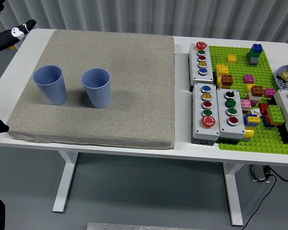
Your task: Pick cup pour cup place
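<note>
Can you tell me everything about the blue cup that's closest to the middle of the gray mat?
The right-hand blue cup looks like ribbed plastic or paper, wider at its open rim than at its base. It stands upright on the gray mat, just right of a matching left cup, not touching it. No hand touches it, and what is inside can't be seen.

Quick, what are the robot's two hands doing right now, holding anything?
Left hand: only partly visible at the top left corner, away from both cups; fingers cannot be told.
Right hand: not in view.

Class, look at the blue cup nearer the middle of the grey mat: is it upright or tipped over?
Upright. The right-hand blue cup stands on its narrow base on the grey mat, its round open rim facing up.
</note>
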Controlling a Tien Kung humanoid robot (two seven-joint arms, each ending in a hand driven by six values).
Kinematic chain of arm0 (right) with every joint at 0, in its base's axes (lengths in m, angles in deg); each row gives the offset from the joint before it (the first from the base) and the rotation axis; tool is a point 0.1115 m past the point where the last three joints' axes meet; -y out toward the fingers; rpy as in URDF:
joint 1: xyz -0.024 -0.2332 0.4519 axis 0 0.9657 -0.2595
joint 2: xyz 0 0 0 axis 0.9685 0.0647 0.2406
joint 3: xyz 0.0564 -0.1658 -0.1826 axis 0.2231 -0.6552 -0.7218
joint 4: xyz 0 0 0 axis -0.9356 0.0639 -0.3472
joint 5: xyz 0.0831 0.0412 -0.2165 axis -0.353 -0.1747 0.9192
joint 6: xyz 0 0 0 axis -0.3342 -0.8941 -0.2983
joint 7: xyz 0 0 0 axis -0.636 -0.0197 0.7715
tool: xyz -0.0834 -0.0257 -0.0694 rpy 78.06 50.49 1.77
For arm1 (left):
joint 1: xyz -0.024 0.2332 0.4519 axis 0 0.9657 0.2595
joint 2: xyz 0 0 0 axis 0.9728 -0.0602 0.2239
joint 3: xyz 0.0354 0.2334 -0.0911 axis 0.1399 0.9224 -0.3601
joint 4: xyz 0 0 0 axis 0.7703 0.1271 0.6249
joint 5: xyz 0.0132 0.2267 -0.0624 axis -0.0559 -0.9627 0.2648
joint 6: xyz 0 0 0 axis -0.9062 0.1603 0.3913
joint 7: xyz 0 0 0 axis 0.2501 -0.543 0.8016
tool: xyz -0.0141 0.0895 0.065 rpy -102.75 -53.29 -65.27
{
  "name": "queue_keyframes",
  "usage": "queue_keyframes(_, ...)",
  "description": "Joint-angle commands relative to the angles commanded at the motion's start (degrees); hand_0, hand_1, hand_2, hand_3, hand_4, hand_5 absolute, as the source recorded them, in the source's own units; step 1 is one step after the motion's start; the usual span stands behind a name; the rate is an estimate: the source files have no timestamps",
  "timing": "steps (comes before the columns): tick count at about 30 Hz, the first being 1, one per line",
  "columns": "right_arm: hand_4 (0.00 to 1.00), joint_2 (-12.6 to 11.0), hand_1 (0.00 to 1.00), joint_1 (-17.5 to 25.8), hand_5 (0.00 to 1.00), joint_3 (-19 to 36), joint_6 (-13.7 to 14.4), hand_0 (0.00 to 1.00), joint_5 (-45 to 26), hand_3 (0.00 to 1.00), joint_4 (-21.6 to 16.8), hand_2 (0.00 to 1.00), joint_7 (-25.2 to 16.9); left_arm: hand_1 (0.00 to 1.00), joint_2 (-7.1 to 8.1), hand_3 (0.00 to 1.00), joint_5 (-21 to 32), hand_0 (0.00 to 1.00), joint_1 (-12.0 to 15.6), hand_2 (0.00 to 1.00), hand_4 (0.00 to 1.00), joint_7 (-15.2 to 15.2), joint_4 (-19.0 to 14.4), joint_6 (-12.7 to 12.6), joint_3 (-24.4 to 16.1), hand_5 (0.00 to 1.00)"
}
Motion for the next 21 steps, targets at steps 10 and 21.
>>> queue_keyframes(10,0.110,0.0,0.703,0.4,0.260,0.1,-0.1,0.749,0.6,0.603,0.0,0.750,0.2,0.853,0.77,0.998,1.6,0.838,5.1,0.998,0.961,1.3,1.5,-4.1,1.1,0.261)
queue_keyframes(21,0.109,-0.1,0.702,0.5,0.264,0.2,-0.3,0.747,0.9,0.603,0.0,0.751,0.2,0.865,2.27,0.998,4.1,0.845,11.1,0.998,0.975,1.2,1.1,-4.5,2.6,0.321)
